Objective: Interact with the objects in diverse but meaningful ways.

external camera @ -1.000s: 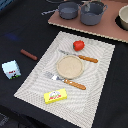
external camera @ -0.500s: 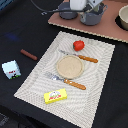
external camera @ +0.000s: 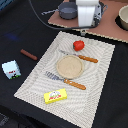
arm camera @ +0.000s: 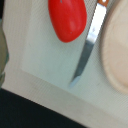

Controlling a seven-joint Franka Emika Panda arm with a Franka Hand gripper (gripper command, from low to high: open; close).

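Glossy red tomato [external camera: 78, 45], smooth and slightly oval, sits on the pale woven placemat [external camera: 100, 75] just beside the metal-bladed knife [external camera: 80, 56]. In the wrist view [arm camera: 67, 19], reads as elongated, long axis roughly parallel to the blade. White gripper [external camera: 86, 29] above; finger spread impossible to tell.

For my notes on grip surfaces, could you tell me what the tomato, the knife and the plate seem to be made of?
The tomato looks like smooth glossy plastic: uniform red with a soft sheen. The knife has a grey, metal-looking blade, possibly painted plastic, and its handle in the exterior view appears wooden. The plate looks like matte pale wood, tan and unglazed.
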